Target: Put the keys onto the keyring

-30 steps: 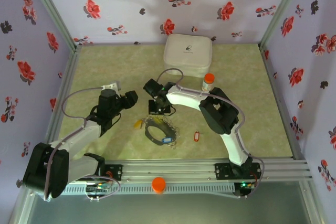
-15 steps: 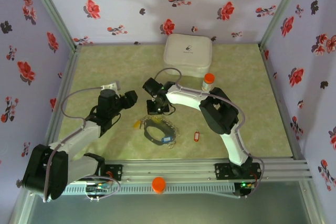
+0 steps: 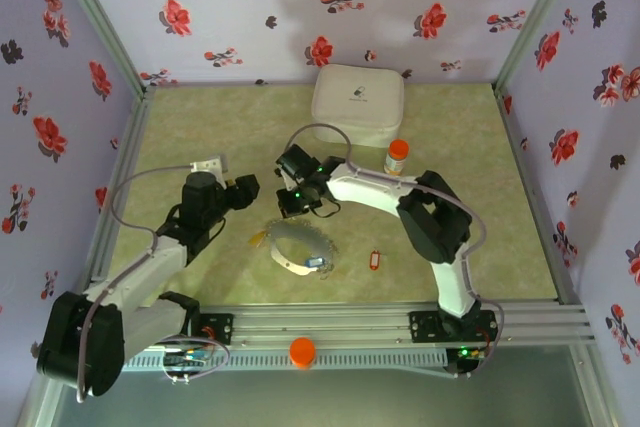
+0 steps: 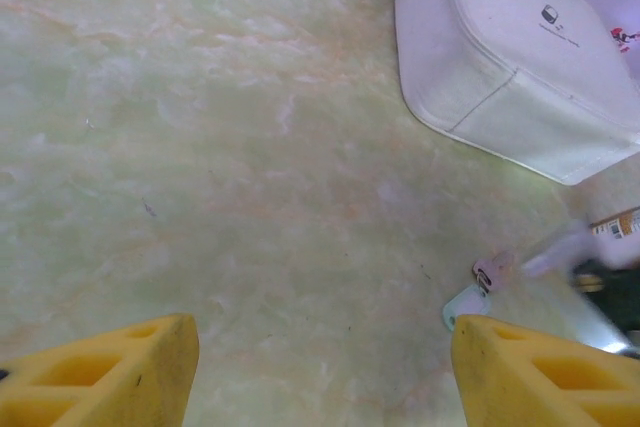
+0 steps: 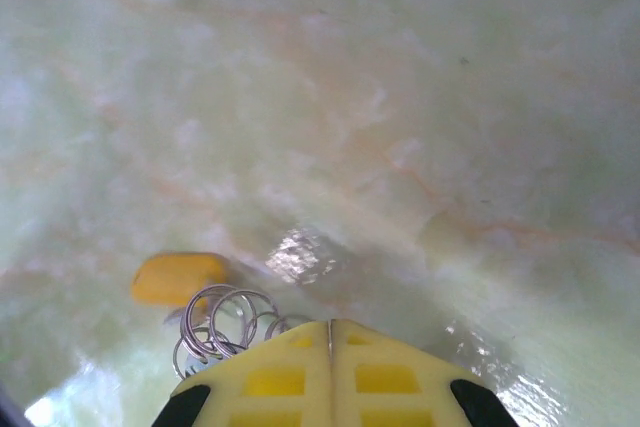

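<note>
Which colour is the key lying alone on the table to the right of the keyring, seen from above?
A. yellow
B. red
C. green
B: the top view shows the red key alone on the table, clear of the keyring.

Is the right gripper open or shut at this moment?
Shut: the right gripper shows its yellow fingers pressed together, no gap between them.

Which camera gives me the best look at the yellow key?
Right wrist: the yellow key lies close and large, left of the shut right pincer, with wire rings beside it. Top external gives it as a tiny yellow speck by the keyring's left edge.
</note>
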Motion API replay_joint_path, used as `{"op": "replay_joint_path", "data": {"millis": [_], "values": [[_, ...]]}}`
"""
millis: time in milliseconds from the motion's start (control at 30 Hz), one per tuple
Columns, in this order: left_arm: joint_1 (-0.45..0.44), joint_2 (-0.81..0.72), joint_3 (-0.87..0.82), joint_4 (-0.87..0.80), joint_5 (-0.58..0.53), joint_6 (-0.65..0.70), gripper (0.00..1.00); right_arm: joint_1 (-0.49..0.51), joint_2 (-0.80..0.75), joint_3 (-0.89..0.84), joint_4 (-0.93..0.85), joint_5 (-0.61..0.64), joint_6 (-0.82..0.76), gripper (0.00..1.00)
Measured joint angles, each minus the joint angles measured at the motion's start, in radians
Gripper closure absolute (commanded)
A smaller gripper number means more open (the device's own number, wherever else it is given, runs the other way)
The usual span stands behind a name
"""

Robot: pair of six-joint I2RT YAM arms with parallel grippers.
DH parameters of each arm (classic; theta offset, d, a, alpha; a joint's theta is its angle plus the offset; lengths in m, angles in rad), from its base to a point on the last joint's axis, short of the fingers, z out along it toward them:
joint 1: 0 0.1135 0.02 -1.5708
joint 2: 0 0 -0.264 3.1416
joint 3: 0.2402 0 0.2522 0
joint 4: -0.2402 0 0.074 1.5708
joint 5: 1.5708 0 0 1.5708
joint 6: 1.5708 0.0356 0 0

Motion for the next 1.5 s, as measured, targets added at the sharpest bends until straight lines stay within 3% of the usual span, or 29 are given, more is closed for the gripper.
{"op": "replay_joint_path", "data": {"millis": [300, 667, 900, 1033, 1167, 1500], "values": [[0.0, -0.138, 0.018, -0.032, 0.085, 0.221, 0.34, -0.001, -0.266, -0.183, 0.206, -0.087, -0.188, 1.0], [0.0, -0.172, 0.06, -0.1, 0.309, 0.415, 0.53, -0.061, -0.492, -0.406, 0.357, -0.244, -0.399, 1.0], [0.0, -0.163, 0.132, -0.153, 0.442, 0.529, 0.61, -0.111, -0.558, -0.431, 0.398, -0.338, -0.492, 1.0], [0.0, -0.081, 0.158, -0.142, 0.536, 0.548, 0.75, -0.113, -0.571, -0.459, 0.415, -0.378, -0.52, 1.0], [-0.01, 0.0, 0.158, -0.114, 0.645, 0.541, 0.8, -0.113, -0.583, -0.52, 0.464, -0.388, -0.521, 1.0], [-0.08, 0.01, 0.108, -0.045, 0.812, 0.554, 0.97, -0.114, -0.627, -0.65, 0.645, -0.392, -0.484, 1.0]]}}
